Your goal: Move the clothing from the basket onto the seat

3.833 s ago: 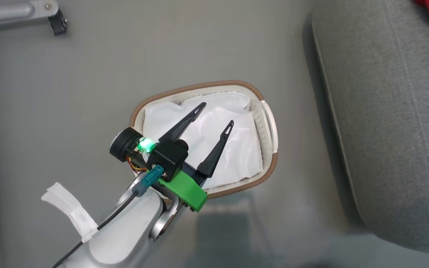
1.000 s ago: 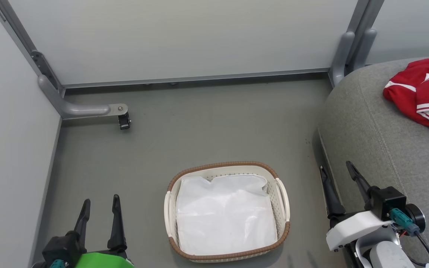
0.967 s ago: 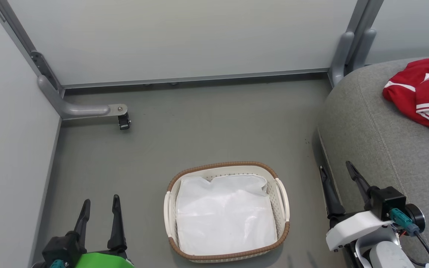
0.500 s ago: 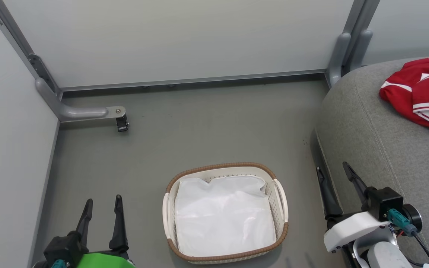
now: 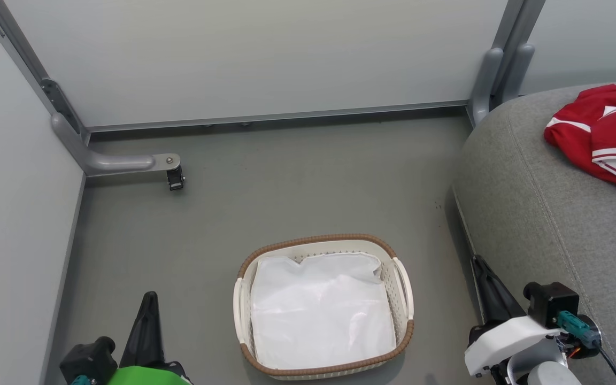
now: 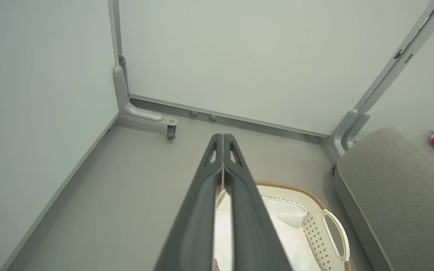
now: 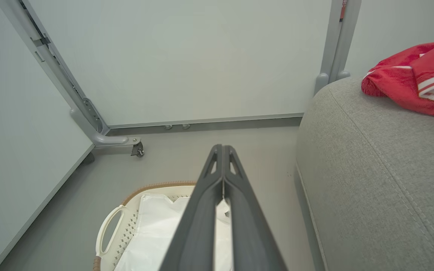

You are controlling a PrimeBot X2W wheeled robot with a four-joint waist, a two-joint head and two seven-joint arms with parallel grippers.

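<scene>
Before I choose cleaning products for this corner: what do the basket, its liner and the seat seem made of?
The basket: cream moulded plastic, matte, given its punched holes and moulded handles; the brown rim looks woven, possibly imitation rattan. The liner: probably thin white fabric, faintly glossy, creased. The seat: grey woven upholstery, matte, with visible weave and stitched seam.

The floor (image 5: 286,187) bears the basket (image 5: 318,238); the seat (image 5: 543,214) bears red clothing (image 5: 602,133).

The clothing (image 5: 605,136) lies on the seat (image 5: 543,214), right of the basket (image 5: 321,307)

Overhead; wrists seemingly low; common basket (image 5: 318,237)
</scene>
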